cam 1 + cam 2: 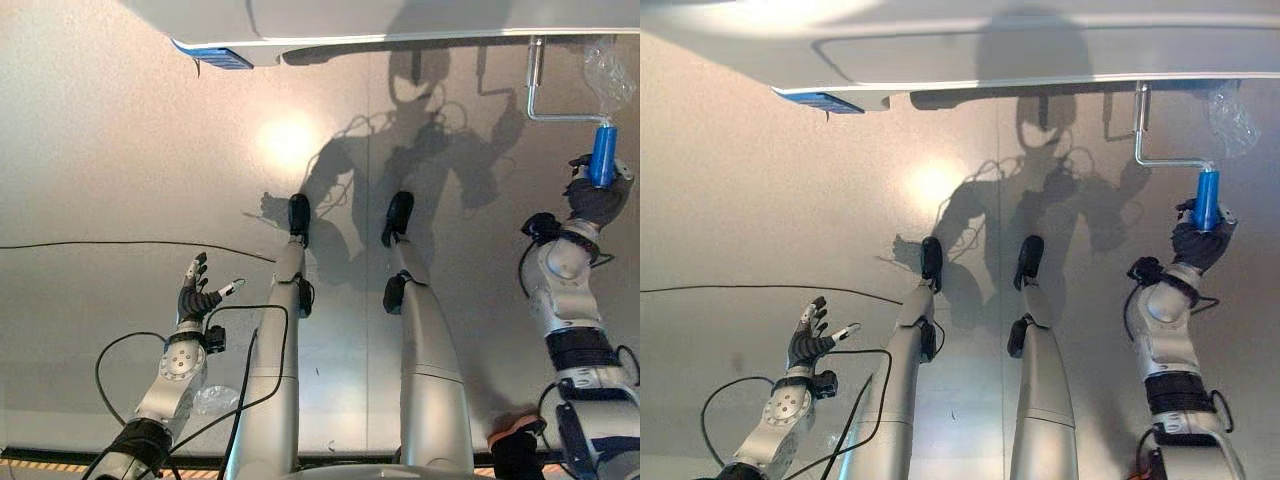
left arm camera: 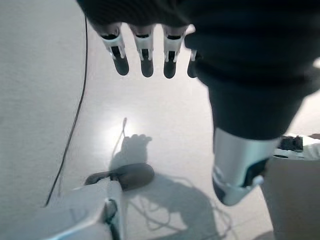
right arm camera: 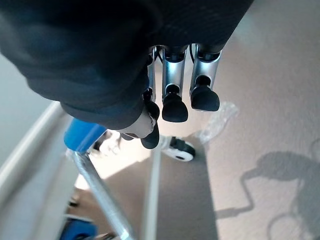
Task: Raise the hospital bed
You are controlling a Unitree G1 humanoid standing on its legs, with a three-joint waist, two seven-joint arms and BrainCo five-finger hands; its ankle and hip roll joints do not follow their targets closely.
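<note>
Right hand wrapping curled fingers around the blue grip of the crank, at the far right end of the bed; in the right wrist view the fingertips folding inward beside that blue grip, with the steel shaft running away below it. Crank hanging from under the bed edge, bending from a short vertical rod into a horizontal bar and ending in the grip, now pointing down toward the hand. Some clear plastic wrap lying on the floor beyond the bar. Left hand hovering low over the floor, well apart from the bed, fingers spread and holding nothing; in the left wrist view fingers hanging straight. Judging progress: grasp on the crank looking made, the reaching step done, and turning already under way. Bed height impossible to read from here, so how much raising remains cannot be told.
</note>
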